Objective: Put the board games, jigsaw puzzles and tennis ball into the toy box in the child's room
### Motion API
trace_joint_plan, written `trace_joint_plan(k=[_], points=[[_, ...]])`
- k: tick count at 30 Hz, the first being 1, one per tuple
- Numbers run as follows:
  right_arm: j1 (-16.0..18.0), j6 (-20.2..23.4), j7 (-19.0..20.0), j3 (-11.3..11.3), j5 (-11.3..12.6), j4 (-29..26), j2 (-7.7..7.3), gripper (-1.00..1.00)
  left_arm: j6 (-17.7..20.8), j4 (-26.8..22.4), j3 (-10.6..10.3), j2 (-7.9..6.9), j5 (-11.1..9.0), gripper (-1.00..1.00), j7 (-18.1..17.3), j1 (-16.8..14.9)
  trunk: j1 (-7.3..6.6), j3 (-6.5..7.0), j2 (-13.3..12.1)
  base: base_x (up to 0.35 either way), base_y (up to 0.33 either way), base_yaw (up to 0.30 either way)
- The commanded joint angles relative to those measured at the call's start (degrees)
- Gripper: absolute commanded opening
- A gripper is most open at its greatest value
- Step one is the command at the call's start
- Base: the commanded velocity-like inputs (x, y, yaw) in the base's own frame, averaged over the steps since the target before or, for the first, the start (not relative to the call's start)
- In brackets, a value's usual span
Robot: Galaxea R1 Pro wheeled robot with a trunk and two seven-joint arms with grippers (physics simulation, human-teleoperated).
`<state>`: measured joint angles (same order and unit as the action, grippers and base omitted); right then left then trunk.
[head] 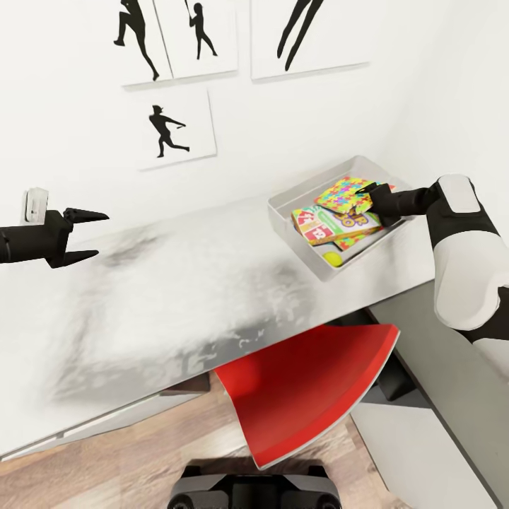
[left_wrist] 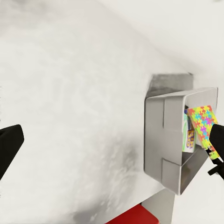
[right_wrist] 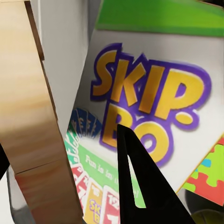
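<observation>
White table (head: 177,297) bears the toy box (head: 283,212); your right gripper (head: 369,196) lets go of the stiff, light jigsaw puzzle (head: 343,193) (slippery card), left gripper (head: 86,237) spread empty.

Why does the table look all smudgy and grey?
Head view: the table top carries blotchy grey shading, like a soft shadow or reflection. Left wrist view: the same cloudy patches, with a dark shadow behind the toy box. Right wrist view: the Skip-Bo box looks huge and slightly soft.

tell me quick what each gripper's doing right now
left gripper: open, empty, above the table.
right gripper: open, letting go of the jigsaw puzzle, over the toy box.
</observation>
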<state>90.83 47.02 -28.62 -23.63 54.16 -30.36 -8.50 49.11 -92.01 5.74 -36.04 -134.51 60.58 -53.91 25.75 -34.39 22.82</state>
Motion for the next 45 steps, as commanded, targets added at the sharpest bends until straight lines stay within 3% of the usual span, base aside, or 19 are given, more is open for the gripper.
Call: trace_joint_plan(k=[1, 24, 25, 45], points=[[0.1, 0.1, -0.6, -0.1, 0.6, 0.0, 0.04, -1.00, 0.2, 0.0, 0.1, 0.00, -0.5, 1.00, 0.6, -0.1, 0.03, -0.11, 0.1, 0.000, 0.000, 0.000], [0.1, 0.1, -0.5, -0.1, 0.6, 0.0, 0.42, -1.00, 0.3, 0.0, 0.1, 0.01, -0.5, 1.00, 0.6, -0.1, 0.03, -0.23, 0.1, 0.000, 0.000, 0.000], [0.1, 0.1, -0.5, -0.1, 0.6, 0.0, 0.42, 1.00, 0.3, 0.0, 0.1, 0.01, -0.5, 1.00, 0.6, -0.1, 0.03, -0.23, 0.1, 0.000, 0.000, 0.000], [0.1, 0.4, -0.6, -0.2, 0.7, -0.1, 0.17, 1.00, 0.3, 0.0, 0.1, 0.01, -0.5, 1.00, 0.6, -0.3, 0.03, -0.23, 0.1, 0.000, 0.000, 0.000]])
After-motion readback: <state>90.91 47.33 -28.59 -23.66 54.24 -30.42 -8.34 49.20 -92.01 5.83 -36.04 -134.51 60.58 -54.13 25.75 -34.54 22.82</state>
